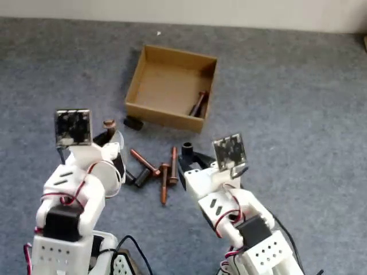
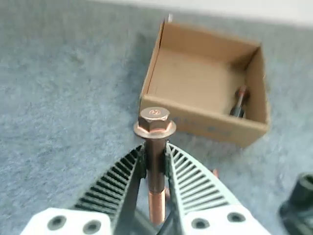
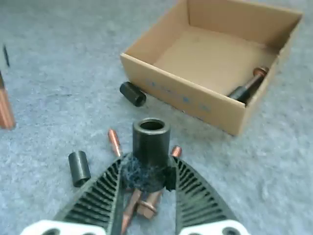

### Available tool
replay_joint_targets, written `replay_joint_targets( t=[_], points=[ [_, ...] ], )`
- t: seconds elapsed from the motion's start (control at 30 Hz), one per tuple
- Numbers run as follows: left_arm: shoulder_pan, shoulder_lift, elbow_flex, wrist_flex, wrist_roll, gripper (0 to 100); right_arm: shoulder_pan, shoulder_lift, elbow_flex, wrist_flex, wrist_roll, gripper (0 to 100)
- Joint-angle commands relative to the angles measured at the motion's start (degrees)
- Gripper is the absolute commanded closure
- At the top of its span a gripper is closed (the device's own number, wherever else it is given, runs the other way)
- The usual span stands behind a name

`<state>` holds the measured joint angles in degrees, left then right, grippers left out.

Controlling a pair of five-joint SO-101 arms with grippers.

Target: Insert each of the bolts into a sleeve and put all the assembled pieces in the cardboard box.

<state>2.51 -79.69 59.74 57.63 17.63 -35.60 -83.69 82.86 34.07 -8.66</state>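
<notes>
One box (image 1: 166, 117). One assembled piece (image 1: 199, 104) lies in it, at the 4 o'clock corner. Four free bolts: one bolt (image 1: 109, 123) clamped in the left gripper (image 2: 155, 148), and three on the carpet (image 1: 298, 86) at 6 o'clock from the box: a slanted bolt (image 1: 144, 162), a second bolt (image 1: 164, 184) and a third bolt (image 1: 173, 165). Four free sleeves: one sleeve (image 1: 133, 122) at 7 o'clock off the box, two sleeves (image 1: 141, 177) at 9 o'clock of the lying bolts, and one sleeve (image 1: 187, 150) clamped in the right gripper (image 3: 149, 166). Two grippers in all.
</notes>
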Motion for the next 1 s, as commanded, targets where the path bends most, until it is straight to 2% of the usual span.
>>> replay_joint_targets(
  t=[0.0, 0.1, 0.17, 0.5, 0.73, 0.97],
  points=[
    [0.4, -4.18, -0.57, -3.78, 3.43, 100, -4.0, -4.09, 3.3, -9.19, 2.99, 99.3],
    [0.4, -6.55, -0.57, -5.1, 5.36, 100, -8.22, -6.11, 8.48, -15.34, 11.16, 99.3],
    [0.66, -7.43, -0.57, -5.54, 6.95, 100, -10.59, -7.16, 11.38, -18.07, 13.63, 99.3],
    [15.08, -15.08, 6.46, -5.8, 7.56, 100, -15.52, -8.31, 17.36, -19.03, 13.89, 99.3],
    [15.6, -25.36, 11.65, -7.03, 7.56, 100, -15.69, -10.15, 18.77, -18.77, 13.89, 99.3],
    [15.34, -24.75, 8.57, -7.12, 7.56, 100, -15.52, -9.98, 18.77, -14.2, 13.89, 99.3]
  ],
)
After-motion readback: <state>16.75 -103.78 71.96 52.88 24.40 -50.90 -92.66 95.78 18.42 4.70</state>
